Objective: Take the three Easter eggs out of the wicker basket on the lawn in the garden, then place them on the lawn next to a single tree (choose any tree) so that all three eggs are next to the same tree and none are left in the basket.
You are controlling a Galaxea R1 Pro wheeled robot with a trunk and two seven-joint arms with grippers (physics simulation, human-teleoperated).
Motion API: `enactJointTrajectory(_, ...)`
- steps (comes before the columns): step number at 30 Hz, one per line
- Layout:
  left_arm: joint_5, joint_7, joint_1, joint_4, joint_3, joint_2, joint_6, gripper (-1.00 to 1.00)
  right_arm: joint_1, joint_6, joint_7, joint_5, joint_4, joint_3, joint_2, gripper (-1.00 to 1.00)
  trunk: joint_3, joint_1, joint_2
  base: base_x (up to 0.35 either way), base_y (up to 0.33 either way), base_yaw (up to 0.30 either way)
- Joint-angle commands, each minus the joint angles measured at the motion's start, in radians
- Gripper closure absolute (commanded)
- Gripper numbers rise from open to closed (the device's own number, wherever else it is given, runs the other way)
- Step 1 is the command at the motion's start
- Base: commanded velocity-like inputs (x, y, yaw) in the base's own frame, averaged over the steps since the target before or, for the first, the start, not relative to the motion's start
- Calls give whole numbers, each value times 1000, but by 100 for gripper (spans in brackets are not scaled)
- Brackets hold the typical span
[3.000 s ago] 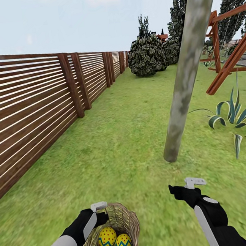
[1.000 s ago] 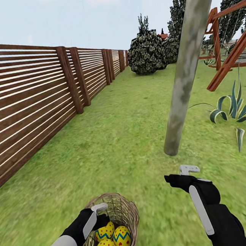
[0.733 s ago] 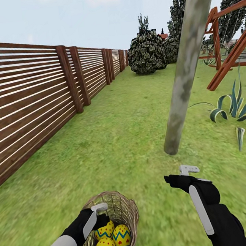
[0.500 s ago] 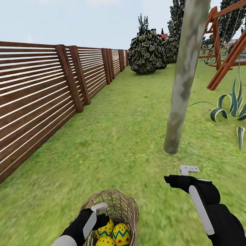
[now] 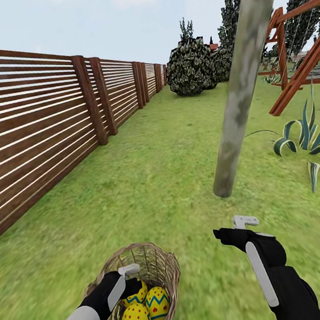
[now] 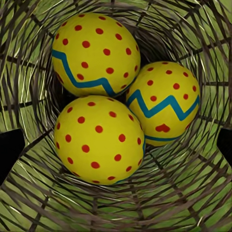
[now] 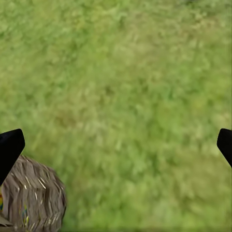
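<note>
Brown open-weave wicker, the wicker basket [image 5: 140, 289] sits on the lawn [image 5: 157, 180] at the near edge of the head view, with all three Easter eggs [image 6: 121, 101] bunched touching one another at its bottom; the left pincer [image 5: 128, 279] hangs over the basket's mouth just above the eggs, and in the left wrist view its dark fingertips [image 6: 9, 152] stand far apart at either side of the clutch, so the pincer is wide apart and clamped on nothing; the step in hand looks like the first pick, none of the eggs being out yet; the next move probably calls for lowering straight onto the topmost, red-dotted egg [image 6: 99, 140] and closing without shoving its neighbours against the weave; the right pincer [image 5: 232, 230] hovers over bare grass between basket and tree [image 5: 238, 101], its tips likewise apart with nothing between them; the leaning grey-green trunk meets the ground ahead and to the right, near the basket, with open grass all round its foot for setting eggs down; the slatted wooden fence [image 5: 36, 124] bounds the left side well apart, and the striped broad-leaved plant [image 5: 307, 143] and red timber frame [image 5: 296, 50] close off the far right.
</note>
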Motion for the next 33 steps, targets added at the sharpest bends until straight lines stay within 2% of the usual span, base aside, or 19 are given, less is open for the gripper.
enactJointTrajectory(1, 11, 8, 0, -2, -8, 1, 3, -100, 0, 3, -9, -11, -1, -1, 1, -100, -4, 4, -8, 0, 0, 0)
enactJointTrajectory(21, 10, 7, 0, -3, -8, 2, 1, -100, -1, 5, -9, -11, -1, -1, 0, -100, -67, 80, -148, 0, 0, 0)
enactJointTrajectory(33, 9, 10, 0, -2, -8, 15, 1, -100, -1, 6, -9, -11, -1, -1, 0, -100, -104, 126, -232, 0, 0, 0)
